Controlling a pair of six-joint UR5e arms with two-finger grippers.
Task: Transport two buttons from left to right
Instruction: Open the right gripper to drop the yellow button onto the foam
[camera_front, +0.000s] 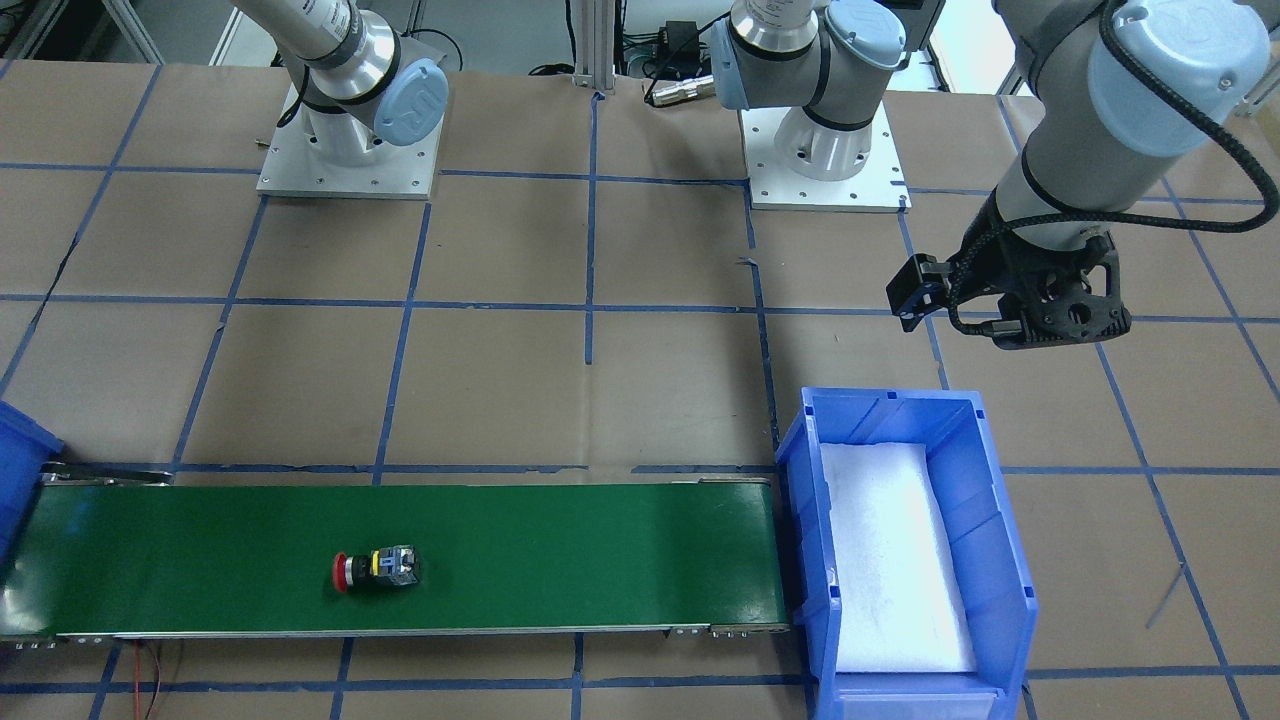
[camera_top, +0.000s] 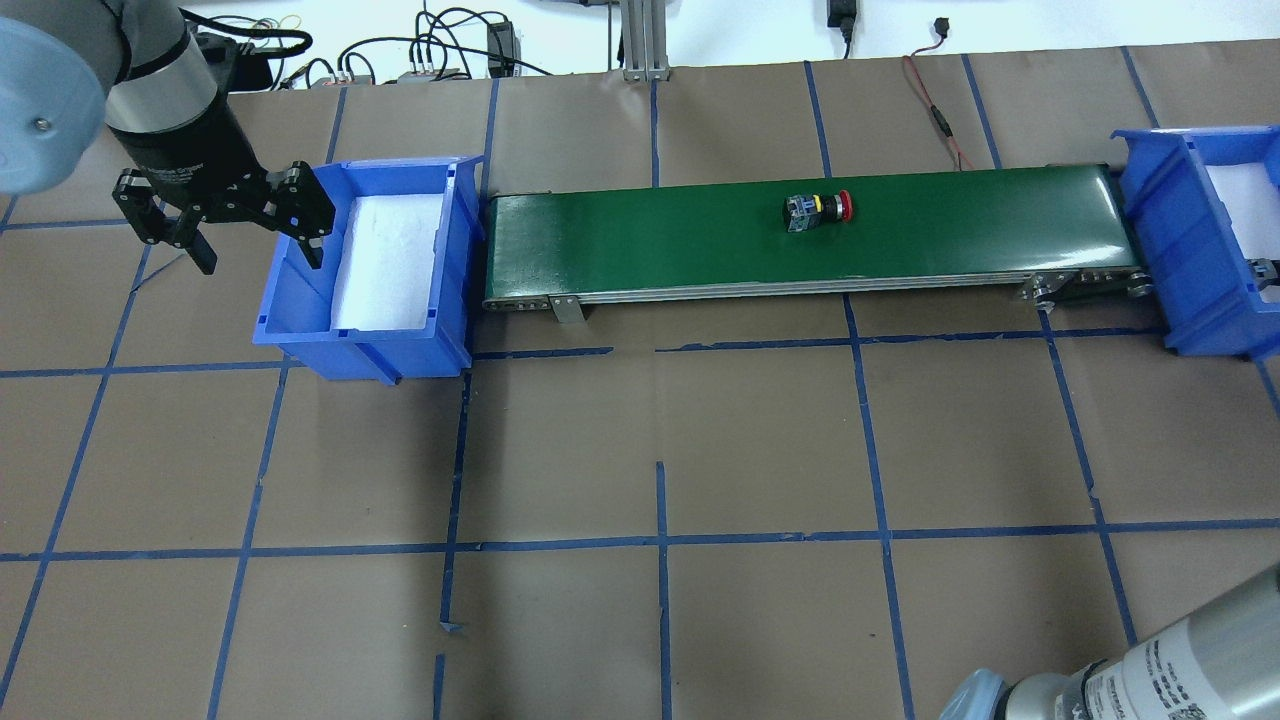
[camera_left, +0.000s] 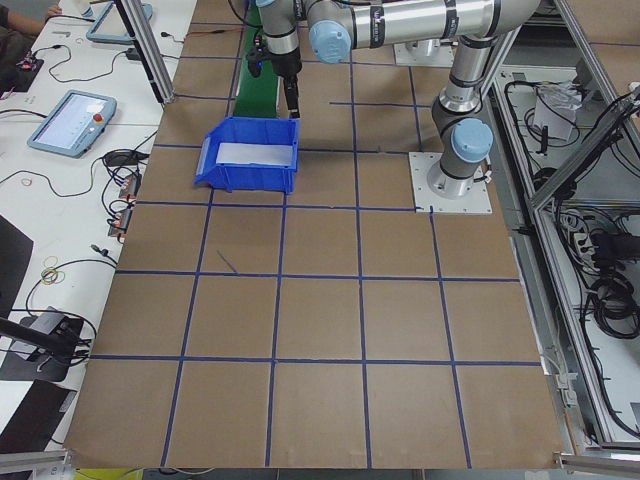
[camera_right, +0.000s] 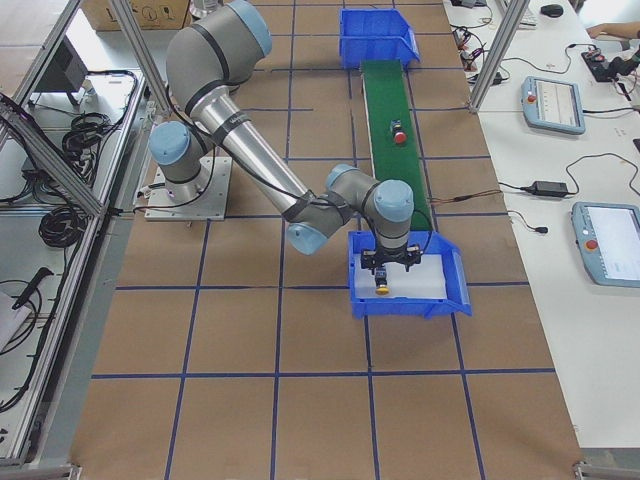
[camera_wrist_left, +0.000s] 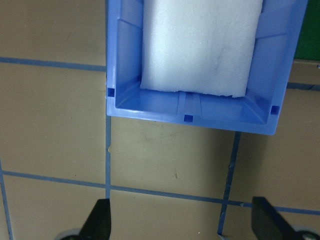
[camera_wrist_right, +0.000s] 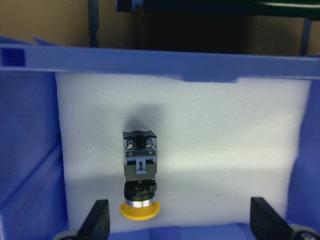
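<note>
The red button (camera_front: 375, 570) lies on its side on the green conveyor belt (camera_front: 560, 555), right of the middle in the overhead view (camera_top: 818, 210). The yellow button (camera_wrist_right: 140, 172) lies on the white foam in the right blue bin (camera_wrist_right: 150, 57), cap toward the camera. My right gripper (camera_wrist_right: 182, 225) is open just above it, fingers wide apart and not touching it; it also shows in the exterior right view (camera_right: 385, 270). My left gripper (camera_top: 258, 255) is open and empty at the near edge of the left blue bin (camera_top: 400, 345), whose foam (camera_wrist_left: 200, 45) holds nothing.
The belt runs between the two blue bins; the right bin (camera_top: 1190, 230) sits at its far end. Both arm bases (camera_front: 350, 150) stand on the brown, blue-taped table. A red cable (camera_top: 940, 120) lies behind the belt.
</note>
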